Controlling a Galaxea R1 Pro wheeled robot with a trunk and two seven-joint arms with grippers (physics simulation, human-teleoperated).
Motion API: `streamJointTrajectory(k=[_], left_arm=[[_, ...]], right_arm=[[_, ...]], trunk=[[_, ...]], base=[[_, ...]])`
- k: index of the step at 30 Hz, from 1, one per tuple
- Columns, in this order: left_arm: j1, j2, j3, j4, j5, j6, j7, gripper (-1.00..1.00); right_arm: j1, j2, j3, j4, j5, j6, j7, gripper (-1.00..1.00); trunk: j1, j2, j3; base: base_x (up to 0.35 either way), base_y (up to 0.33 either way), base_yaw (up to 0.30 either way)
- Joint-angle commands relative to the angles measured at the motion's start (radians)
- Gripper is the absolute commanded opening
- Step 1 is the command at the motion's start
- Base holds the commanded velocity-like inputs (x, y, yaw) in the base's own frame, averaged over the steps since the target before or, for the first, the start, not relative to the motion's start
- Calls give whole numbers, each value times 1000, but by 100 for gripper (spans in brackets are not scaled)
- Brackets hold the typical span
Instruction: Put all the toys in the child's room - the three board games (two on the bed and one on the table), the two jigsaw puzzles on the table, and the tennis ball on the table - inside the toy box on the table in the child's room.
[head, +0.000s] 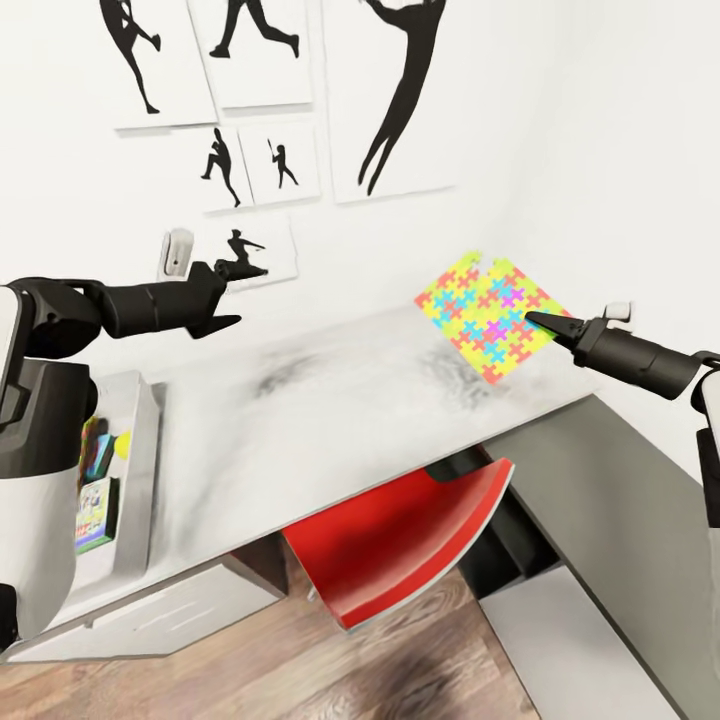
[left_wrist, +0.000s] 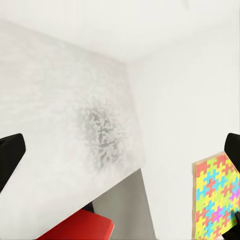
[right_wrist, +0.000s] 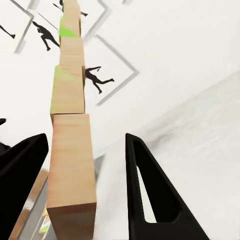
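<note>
At the far right corner of the table (head: 330, 410), I am seeing a jigsaw puzzle (head: 490, 312) lifted off the pale top and tilted, a single square. My right hand (head: 536, 320) is reaching in from the right, its dark tip meeting the puzzle's right edge; in the right wrist view its fingers (right_wrist: 150, 190) are set narrowly around a thin edge-on slab, so it is gripping the puzzle. My left hand (head: 225, 296) is hovering above the table's left part, fingers spread wide, holding nothing. At the left end, the toy box (head: 140, 470) is containing a board game (head: 95, 515) and the tennis ball (head: 122, 444). A red chair (head: 400, 540) is sitting tucked under the table.
</note>
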Motion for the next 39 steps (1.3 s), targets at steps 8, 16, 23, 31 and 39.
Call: streamJointTrajectory(k=[8,16,23,31,39], left_arm=[[-4,1,37,0,11,4,-16,100],[-4,9,51,0,11,7,-21,100],[2,24,55,0,11,8,-23,100],[3,36,57,0,11,8,-24,100],[8,60,68,0,12,8,-24,100]], right_arm=[[-3,-67,94,-4,-85,4,11,-100],[-44,-166,299,-6,-307,4,11,-100],[-101,-206,474,-7,-412,4,11,-100],[-131,-216,584,-5,-443,4,11,-100],[-179,-218,705,-4,-470,4,14,-100]], trunk=[[1,-2,10],[1,-2,22],[1,-2,31],[1,-2,43],[1,-2,54]], base=[[0,0,183],[0,0,186],[0,0,183],[0,0,181],[0,0,168]])
